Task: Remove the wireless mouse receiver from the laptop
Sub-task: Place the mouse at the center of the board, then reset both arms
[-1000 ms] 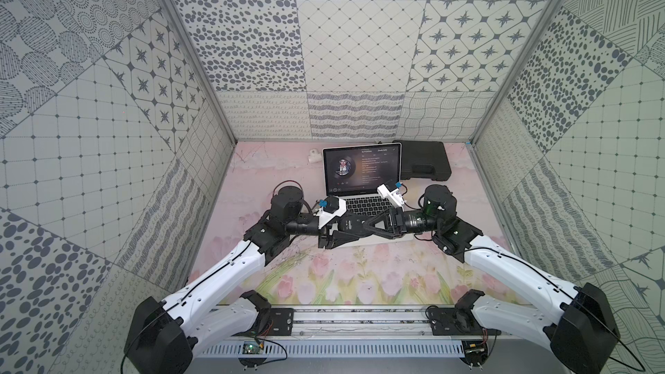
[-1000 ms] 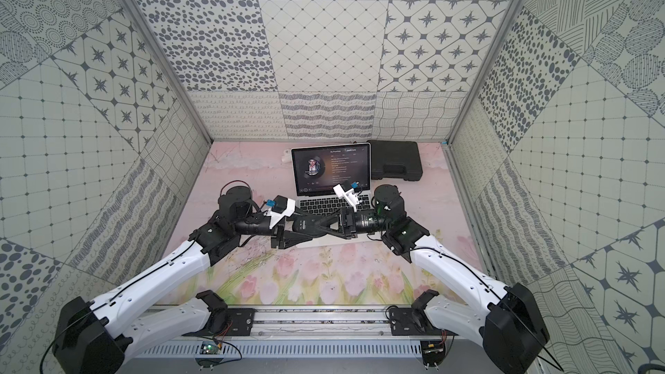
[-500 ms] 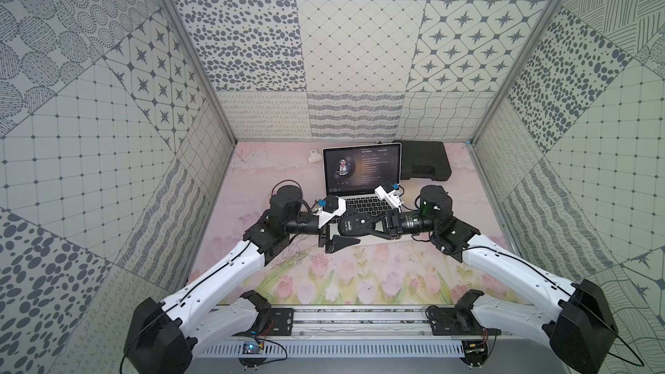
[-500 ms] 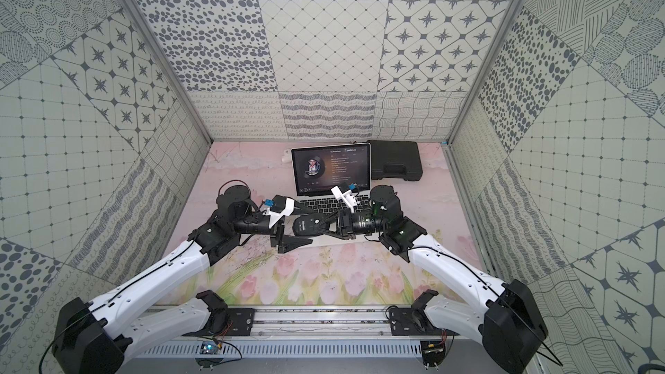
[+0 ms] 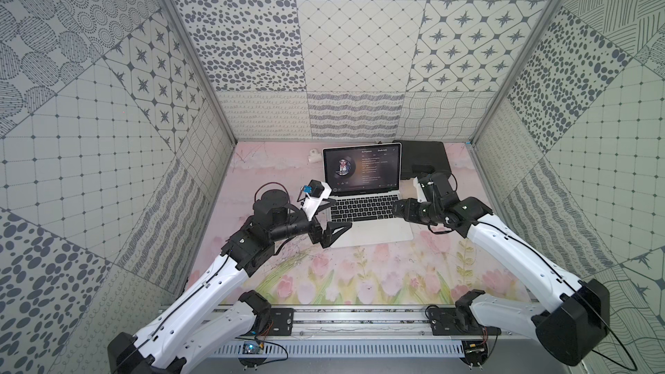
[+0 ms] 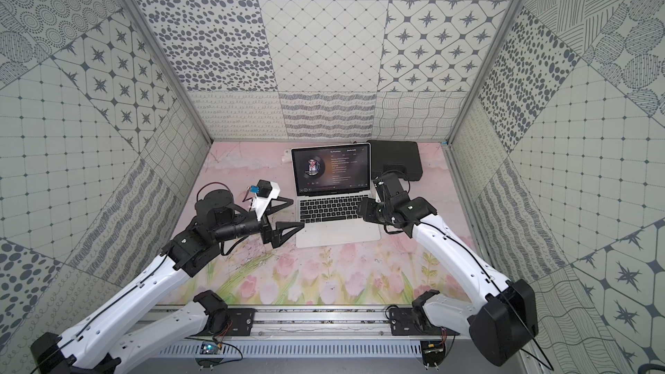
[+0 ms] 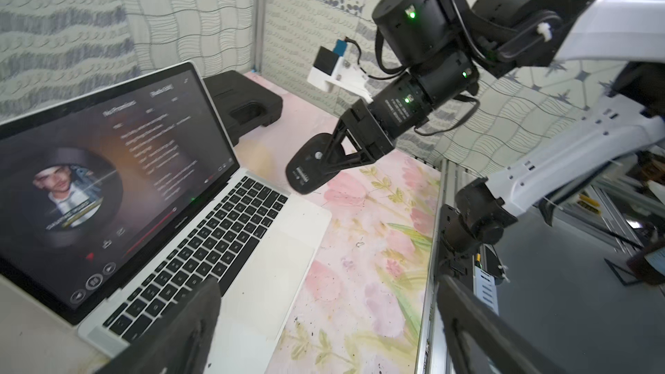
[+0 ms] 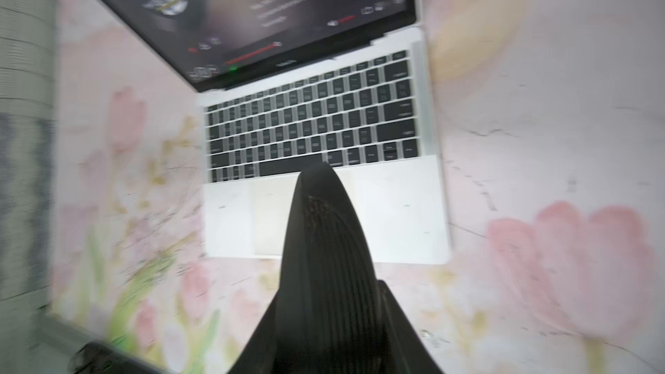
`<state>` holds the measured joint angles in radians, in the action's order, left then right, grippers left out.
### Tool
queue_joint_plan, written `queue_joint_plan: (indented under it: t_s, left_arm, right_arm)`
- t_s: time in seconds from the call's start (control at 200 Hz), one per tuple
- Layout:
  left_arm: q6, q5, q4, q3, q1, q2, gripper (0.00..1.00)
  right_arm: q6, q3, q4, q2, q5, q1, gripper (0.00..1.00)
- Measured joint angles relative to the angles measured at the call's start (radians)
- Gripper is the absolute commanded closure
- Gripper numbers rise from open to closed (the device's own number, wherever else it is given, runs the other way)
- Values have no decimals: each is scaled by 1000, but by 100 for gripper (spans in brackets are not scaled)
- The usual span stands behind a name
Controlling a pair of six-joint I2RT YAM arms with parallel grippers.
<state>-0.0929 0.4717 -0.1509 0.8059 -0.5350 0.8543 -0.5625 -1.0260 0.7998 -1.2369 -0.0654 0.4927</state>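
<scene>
Here's the laptop (image 5: 374, 232) (image 6: 338, 235), open and sitting toward the back of the flowered bench (image 5: 360, 275), screen lit with the round portrait. A black case (image 5: 428, 160) lies just behind its right corner.

On the laptop's left side, the left end effector (image 5: 342, 214) (image 6: 297, 214) hangs low with its jaws spread wide and nothing between them. One finger reaches the keyboard's left edge, and the other points at the front-left part of the base.

Over on the right, the left wrist view tells the story. The right end effector (image 7: 320, 163) is clamped on a black oval computer mouse (image 7: 306, 174), held belly-out in the air just off the laptop's right edge. In both top views that arm reaches in over the keyboard's right end.

The right wrist view is smeared with blur, showing the dark mouse (image 8: 324, 246) across the palm rest.

And the wireless mouse receiver? It's too small to pick out on either edge of the laptop, so I can't tell where it is.
</scene>
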Motion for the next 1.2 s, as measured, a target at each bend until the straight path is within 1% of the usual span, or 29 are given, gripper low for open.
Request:
queue_joint_plan:
  t_s: [0.16, 0.32, 0.45, 0.55, 0.585, 0.675, 0.735, 0.805, 0.905, 1.005, 1.08, 1.201]
  left_arm:
    - [-130, -151, -73, -34, 0, -37, 1]
    - [-212, -253, -125, -70, 0, -68, 1]
    - [-254, -320, -150, -94, 0, -73, 1]
    - [-280, -356, -169, -107, 0, -72, 1]
    - [-286, -370, -175, -109, 0, -72, 1]
    - [-299, -396, -183, -114, 0, -76, 1]
    - [-304, -412, -185, -115, 0, -82, 1]
    - [-306, -432, -190, -116, 0, -86, 1]
    - [-307, -462, -198, -116, 0, -89, 1]
    - [-307, -493, -211, -116, 0, -88, 1]
    - [-306, -511, -220, -116, 1, -88, 1]
    - [-306, -544, -228, -119, 4, -90, 1]
  right_arm:
    - [50, -54, 151, -151, -356, -4, 75]
    - [101, -87, 218, -264, -635, -6, 74]
    - [129, -93, 235, -425, -794, -6, 74]
    - [129, -100, 256, -565, -855, -1, 74]
    - [128, -103, 262, -605, -870, 4, 71]
    - [127, -115, 266, -679, -883, 24, 53]
    - [128, -122, 266, -710, -883, 38, 44]
    - [136, -124, 261, -723, -866, 56, 35]
    - [159, -119, 233, -698, -790, 81, 24]
    - [177, -95, 199, -594, -656, 108, 15]
    - [183, -75, 177, -462, -529, 120, 10]
    - [186, -58, 162, -242, -337, 116, 4]
